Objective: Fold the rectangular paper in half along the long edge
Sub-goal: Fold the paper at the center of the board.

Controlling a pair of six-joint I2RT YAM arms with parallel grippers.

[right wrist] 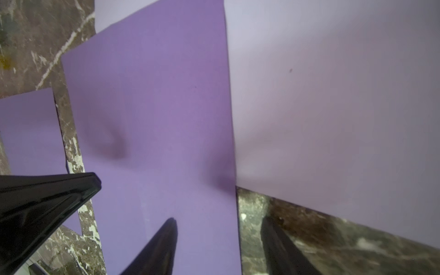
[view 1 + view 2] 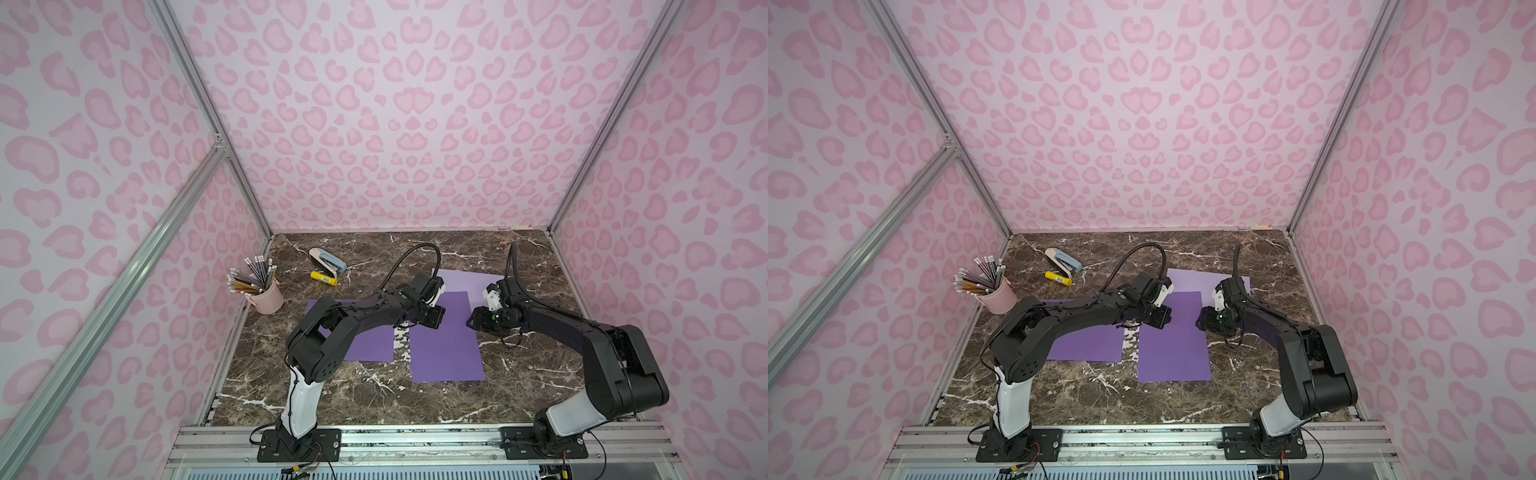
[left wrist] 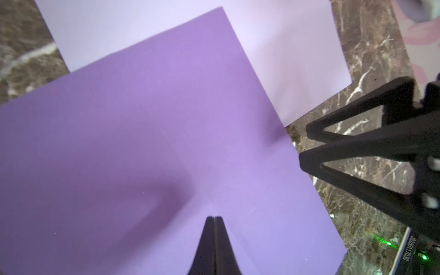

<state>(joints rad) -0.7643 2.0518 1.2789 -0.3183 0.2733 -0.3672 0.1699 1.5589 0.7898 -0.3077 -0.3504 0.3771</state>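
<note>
Marble tabletop (image 2: 353,395) fills the floor of the pink-patterned cell. In both top views the dark purple paper (image 2: 446,349) (image 2: 1173,349) lies flat at its middle, long side running away from the arm bases and far end overlapping a pale lilac sheet (image 2: 469,282). A second purple sheet (image 2: 365,345) lies just beside it on the left, partly under the left arm.

The left gripper (image 2: 436,318) sits over the paper's left edge. In its wrist view the jaws are pressed together, tips (image 3: 214,217) down at the paper. The right gripper (image 2: 471,320) is at the opposite edge with jaws apart (image 1: 219,220), one finger over paper, the other over marble, holding nothing.

A pink pencil cup (image 2: 268,297), a stapler (image 2: 328,259) and a yellow stick (image 2: 324,277) are at the back left.
</note>
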